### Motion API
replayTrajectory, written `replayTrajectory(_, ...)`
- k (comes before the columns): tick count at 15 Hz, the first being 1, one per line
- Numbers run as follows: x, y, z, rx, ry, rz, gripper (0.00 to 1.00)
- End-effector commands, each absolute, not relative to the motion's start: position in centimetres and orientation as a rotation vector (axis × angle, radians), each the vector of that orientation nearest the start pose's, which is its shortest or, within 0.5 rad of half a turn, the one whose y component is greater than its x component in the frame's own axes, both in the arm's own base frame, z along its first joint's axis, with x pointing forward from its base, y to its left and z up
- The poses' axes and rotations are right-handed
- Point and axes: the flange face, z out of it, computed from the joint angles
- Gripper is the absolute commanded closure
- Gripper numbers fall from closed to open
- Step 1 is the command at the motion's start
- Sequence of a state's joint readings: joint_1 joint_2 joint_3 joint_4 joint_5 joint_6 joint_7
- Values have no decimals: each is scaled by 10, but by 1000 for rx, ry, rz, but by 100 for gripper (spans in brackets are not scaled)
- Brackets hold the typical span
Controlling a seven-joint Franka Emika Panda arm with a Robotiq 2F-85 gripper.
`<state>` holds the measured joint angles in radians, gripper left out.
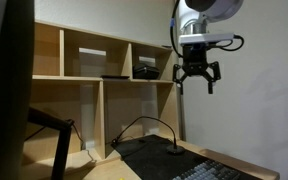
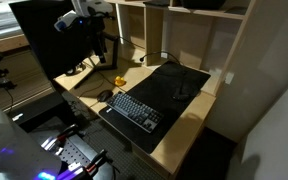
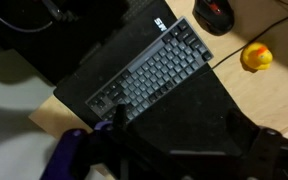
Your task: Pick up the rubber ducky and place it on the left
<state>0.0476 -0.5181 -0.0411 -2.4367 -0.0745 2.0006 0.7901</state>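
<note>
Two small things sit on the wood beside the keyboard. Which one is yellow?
The rubber ducky, the rounded one; the mouse beside it is dark.

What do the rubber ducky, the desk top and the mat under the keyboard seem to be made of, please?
The rubber ducky looks like rubber or vinyl: bright yellow, rounded, faintly shiny. The desk top looks like pale wood or laminate: light tan, smooth, matte. The mat is probably fabric or foam: black, flat, no shine.
</note>
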Motion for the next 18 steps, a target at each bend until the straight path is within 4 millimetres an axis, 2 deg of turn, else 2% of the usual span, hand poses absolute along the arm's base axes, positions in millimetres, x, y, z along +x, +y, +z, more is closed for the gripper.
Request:
replayTrajectory(1, 353, -44, 432, -2767, 1307, -6, 0)
replayTrajectory(4, 326, -69, 380, -2649, 1473, 83, 0)
replayTrajectory(5, 341, -58, 406, -2716, 1409, 74, 0)
replayTrajectory(6, 334, -65, 391, -2691, 1447, 94, 0)
replayTrajectory(8, 328, -68, 380, -2676, 1472, 110, 0)
replayTrajectory(9, 328, -68, 380, -2673, 1473, 110, 0)
replayTrajectory(10, 338, -62, 373, -2702, 1486, 121, 0)
replayTrajectory(11, 351, -57, 354, -2749, 1542, 133, 0)
replayTrajectory(13, 363, -46, 322, -2776, 1596, 170, 0)
replayTrajectory(16, 369, -41, 274, -2776, 1723, 218, 0)
replayTrajectory(17, 356, -36, 304, -2780, 1651, 175, 0)
replayTrajectory(18, 358, -35, 288, -2782, 1685, 200, 0)
